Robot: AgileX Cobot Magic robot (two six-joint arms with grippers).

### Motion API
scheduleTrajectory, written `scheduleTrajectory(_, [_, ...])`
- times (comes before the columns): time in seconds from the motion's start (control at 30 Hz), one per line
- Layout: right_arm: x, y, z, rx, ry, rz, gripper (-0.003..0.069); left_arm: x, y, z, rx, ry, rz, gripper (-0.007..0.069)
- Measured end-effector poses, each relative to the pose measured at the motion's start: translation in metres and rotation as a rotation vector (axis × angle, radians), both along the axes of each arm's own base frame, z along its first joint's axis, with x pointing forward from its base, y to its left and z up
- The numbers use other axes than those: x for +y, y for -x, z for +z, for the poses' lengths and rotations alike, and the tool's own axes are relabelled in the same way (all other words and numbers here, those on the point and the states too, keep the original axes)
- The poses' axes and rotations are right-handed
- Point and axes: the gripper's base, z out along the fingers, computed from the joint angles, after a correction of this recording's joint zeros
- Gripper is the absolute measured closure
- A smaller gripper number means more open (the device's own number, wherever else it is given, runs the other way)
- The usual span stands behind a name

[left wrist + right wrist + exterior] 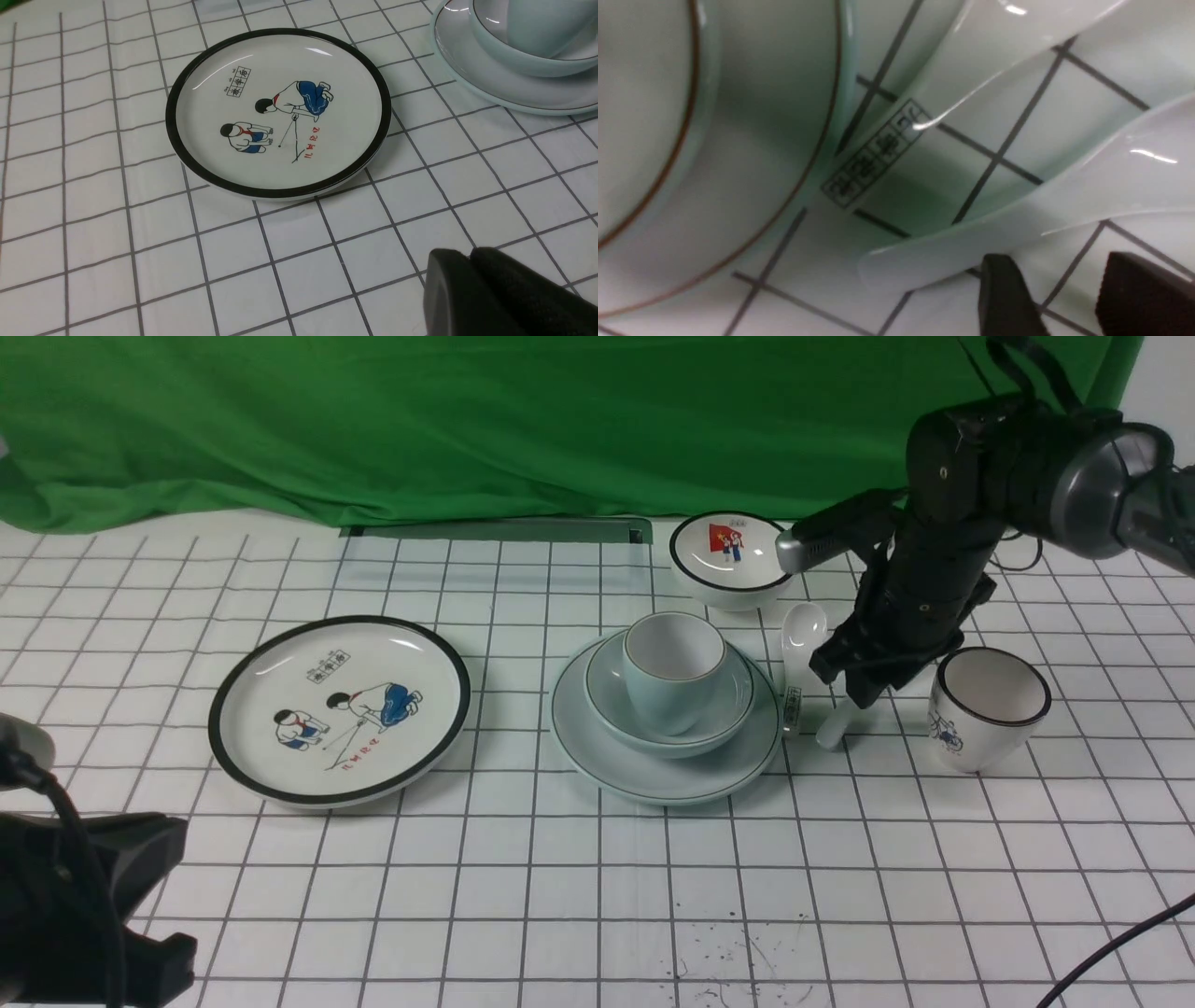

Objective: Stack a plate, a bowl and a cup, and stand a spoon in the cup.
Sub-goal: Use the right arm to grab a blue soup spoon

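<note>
The pale blue-green plate point(597, 747) holds the matching bowl point(607, 695), and the cup point(674, 681) stands upright in the bowl. The stack also shows in the left wrist view: plate point(490, 88), bowl point(504, 56), cup point(546, 23). The plain white spoon point(833, 730) lies on the cloth right of the plate. My right gripper point(854, 695) is low over its handle. In the right wrist view the spoon point(1087, 196) lies just beyond the open gripper point(1064, 298), nothing between the jaws. My left gripper point(467, 256) is shut and empty, at the near left point(140, 859).
A white spoon with printed marks point(801, 639) lies between the plate and the plain spoon, touching the plate's edge point(878, 154). A white cup with a blue drawing point(988, 707) stands right of my gripper. A cartoon plate point(338, 709) is at the left, a small red-picture bowl point(730, 560) behind.
</note>
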Motion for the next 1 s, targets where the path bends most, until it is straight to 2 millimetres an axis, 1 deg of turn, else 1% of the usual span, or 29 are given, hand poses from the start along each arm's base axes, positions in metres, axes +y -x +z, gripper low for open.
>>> scheduleTrajectory(0.07, [0.001,0.002,0.000,0.016,0.025,0.104,0.0335,0.000,0.000,0.000,0.000,0.000,0.000,0.0632])
scheduleTrajectory(0.1, [0.003,0.003,0.000,0.022,0.044,0.194,0.0335,0.000,0.000,0.000,0.000,0.000,0.000,0.0632])
scheduleTrajectory(0.17, [0.005,0.004,0.000,0.025,0.058,0.263,0.0333,0.000,0.000,0.000,0.000,0.000,0.000,0.0632])
scheduleTrajectory(0.2, [0.009,0.005,0.000,0.023,0.078,0.373,0.0333,0.000,0.000,0.000,-0.001,0.000,0.000,0.0632])
scheduleTrajectory(0.23, [0.009,0.005,0.000,0.023,0.080,0.384,0.0333,0.000,0.000,0.000,-0.001,0.000,0.000,0.0632])
scheduleTrajectory(0.3, [0.014,0.005,-0.001,0.007,0.112,0.557,0.0333,0.000,0.000,0.000,-0.003,0.001,-0.001,0.0632])
scheduleTrajectory(0.33, [0.014,0.005,-0.001,0.006,0.112,0.557,0.0333,0.000,0.000,0.000,-0.003,0.001,-0.001,0.0632])
scheduleTrajectory(0.37, [0.015,0.003,-0.003,-0.003,0.130,0.632,0.0333,0.000,0.000,0.000,-0.004,0.002,-0.001,0.0632])
scheduleTrajectory(0.4, [0.015,0.003,-0.005,-0.003,0.141,0.663,0.0333,0.000,0.000,0.000,-0.005,0.002,-0.001,0.0632])
scheduleTrajectory(0.6, [0.012,0.002,-0.010,0.017,0.204,0.780,0.0333,0.000,0.000,0.001,-0.006,0.003,-0.001,0.0632])
scheduleTrajectory(0.67, [0.013,0.001,-0.011,0.012,0.214,0.814,0.0320,0.000,0.000,0.001,-0.007,0.003,-0.002,0.0632])
scheduleTrajectory(0.73, [0.013,-0.001,-0.013,-0.002,0.218,0.825,0.0283,0.000,0.000,0.001,-0.007,0.003,-0.002,0.0632])
scheduleTrajectory(0.83, [0.014,-0.003,-0.017,-0.009,0.224,0.846,0.0195,0.000,0.000,0.001,-0.007,0.005,-0.002,0.0632])
scheduleTrajectory(0.87, [0.014,-0.004,-0.020,-0.004,0.225,0.852,0.0181,0.000,0.000,0.001,-0.007,0.006,-0.002,0.0632])
scheduleTrajectory(0.93, [0.014,-0.005,-0.027,0.006,0.227,0.865,0.0181,-0.001,0.000,0.000,-0.010,0.007,-0.003,0.0632])
scheduleTrajectory(0.97, [0.014,-0.005,-0.029,0.012,0.228,0.869,0.0195,-0.001,0.000,-0.001,-0.010,0.008,-0.004,0.0632])
scheduleTrajectory(1.0, [0.015,-0.005,-0.029,0.005,0.227,0.870,0.0239,-0.001,0.000,-0.003,-0.005,0.005,-0.004,0.0632])
